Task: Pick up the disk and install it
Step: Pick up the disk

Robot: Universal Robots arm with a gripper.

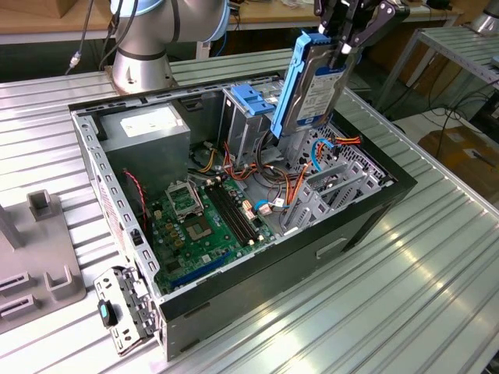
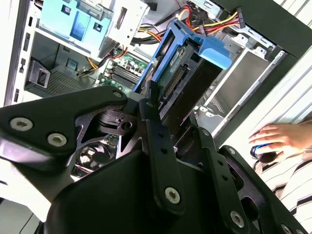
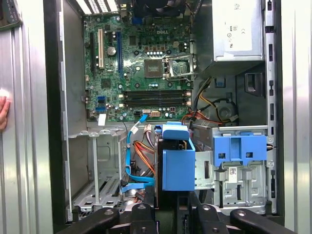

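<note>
Surface (image 1: 421,296) of ribbed metal carries an open computer case (image 1: 327,249) lying on its side. Inside it, the motherboard (image 1: 203,222) covers the floor toward the exterior view's left, and the grey power-supply box (image 1: 148,128) sits in the far corner. The disk (image 1: 312,82) hangs above the drive bays at the exterior view's right, tilted close to upright with its label face showing, its lower end just over the metal cage (image 1: 331,187). The jaws are clamped on its upper end, one on each flat side, as the second wrist view shows. A bare blue bracket (image 1: 253,100) sits in the neighbouring bay, just beside the disk. A person's hand (image 2: 280,137) lies outside the case wall.
</note>
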